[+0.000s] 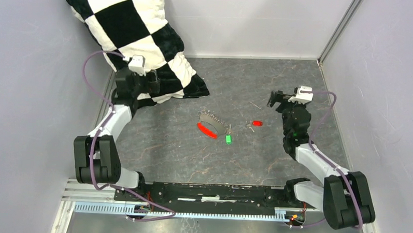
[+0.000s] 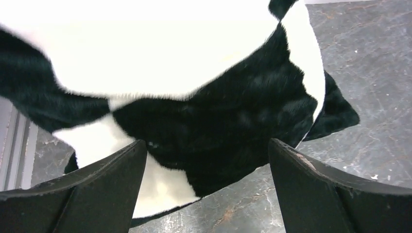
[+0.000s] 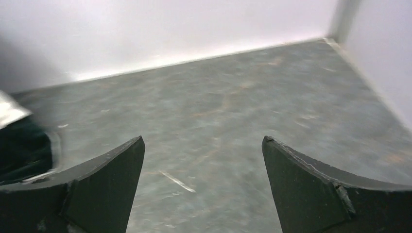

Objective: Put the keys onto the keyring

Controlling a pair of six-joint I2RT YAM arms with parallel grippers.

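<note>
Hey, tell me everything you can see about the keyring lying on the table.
The keyring lies flat near the middle of the dark grey table. It looks like a broad grey-brown curved band with a row of small metal hooks along its far edge; finer detail is too small to tell. A long red oval tag angles out on its near-left side, and a small bright-green tag sits at its near-right end. Nothing grips it. The red-headed key lies to its right, apart from it.
</note>
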